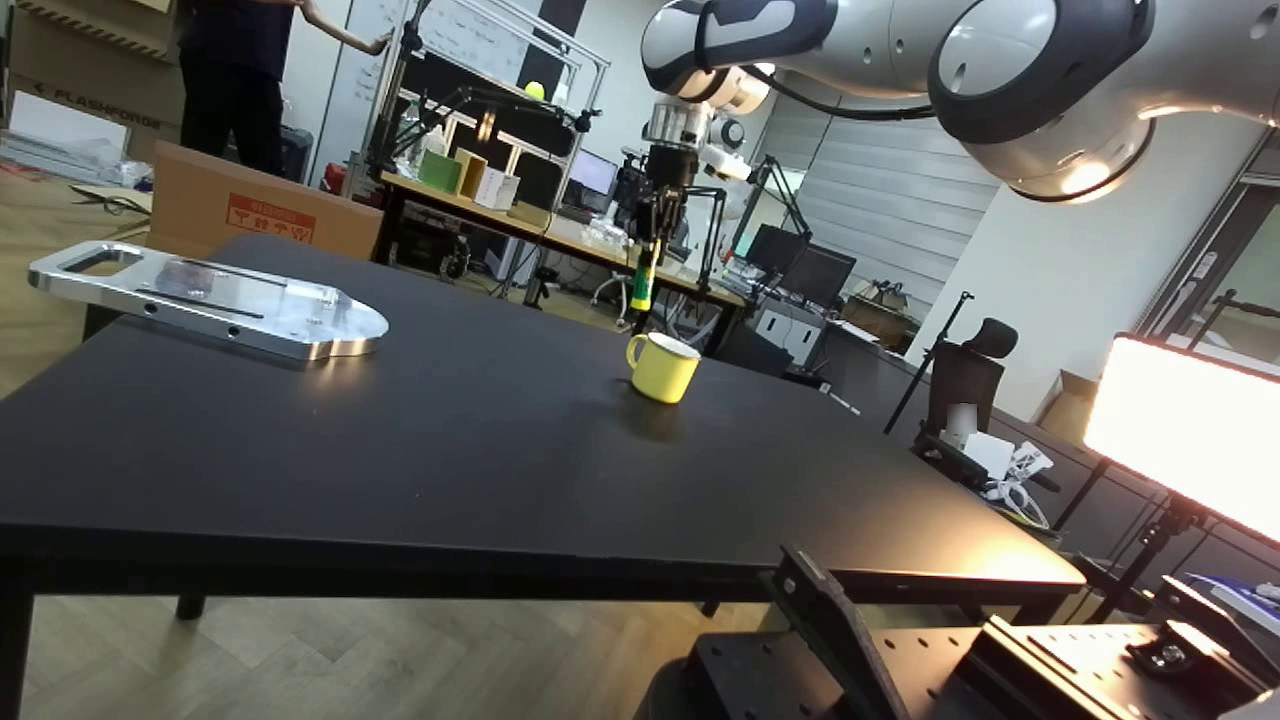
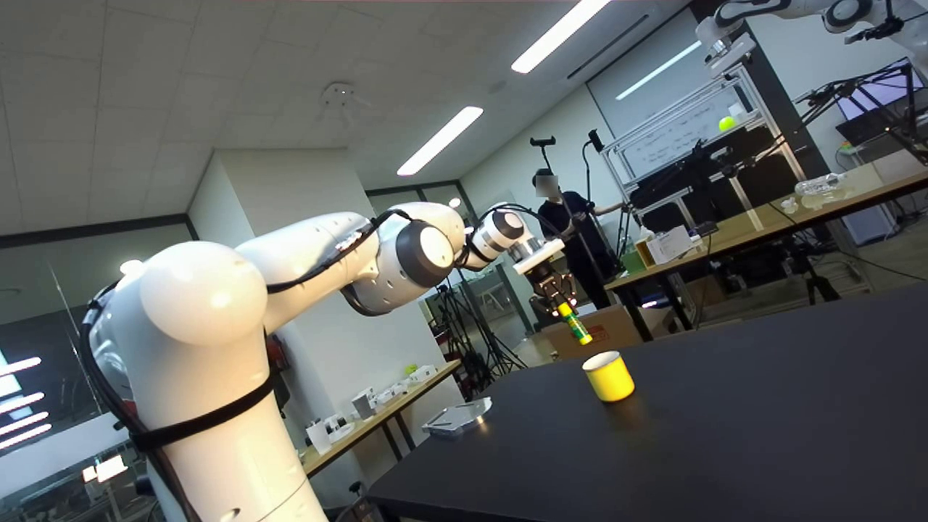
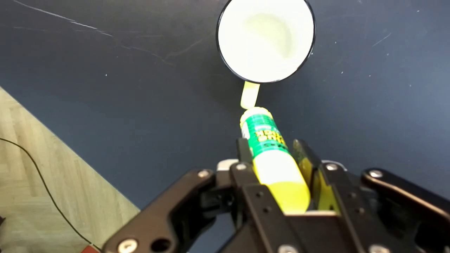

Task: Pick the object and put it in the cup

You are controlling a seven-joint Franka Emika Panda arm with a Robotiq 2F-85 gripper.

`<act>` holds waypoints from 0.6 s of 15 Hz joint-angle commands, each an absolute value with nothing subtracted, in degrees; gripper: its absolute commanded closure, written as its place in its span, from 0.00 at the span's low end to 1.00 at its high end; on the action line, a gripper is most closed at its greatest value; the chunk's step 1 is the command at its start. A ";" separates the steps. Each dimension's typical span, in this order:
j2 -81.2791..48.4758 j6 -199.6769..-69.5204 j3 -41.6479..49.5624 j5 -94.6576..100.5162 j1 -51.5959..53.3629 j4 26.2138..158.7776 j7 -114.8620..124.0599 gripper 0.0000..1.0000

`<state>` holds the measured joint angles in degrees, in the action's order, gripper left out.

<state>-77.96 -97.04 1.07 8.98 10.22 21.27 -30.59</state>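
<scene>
1. Counter (image 1: 450, 450): big smooth black slab spread out below the fingers (image 3: 306, 154). Wrist view shows scratches and pale specks all over it.
2. Cardboard box (image 1: 190, 205): plain brown with a red label, past the counter's edge and well apart from the fingers.
3. Tray (image 1: 260, 300): flat, shiny silver metal, cutout grip, couple of long slots. Pokes out past the counter edge, nowhere near the fingers.
4. Fingers: dark hinged links, pinching the glue stick (image 3: 265, 140) by its yellow end, up off the counter.
5. Cup (image 2: 610, 380): squat, round, glossy yellow, dark rim. White inside with a faint yellowish crescent. Stands upright near the fingers, lower down, handle pointing their way.
6. Glue stick: round tube, green label between yellow ends. Green part sticks out beyond the fingers; in the wrist view the cup's handle lies between its tip and the rim.
</scene>
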 commanded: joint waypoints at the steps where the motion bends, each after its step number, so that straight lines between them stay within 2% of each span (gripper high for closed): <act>1: -77.72 -97.15 1.09 8.96 10.30 21.68 -30.65 0.66; 9: -77.96 -97.28 1.07 8.98 10.30 21.90 -30.71 0.66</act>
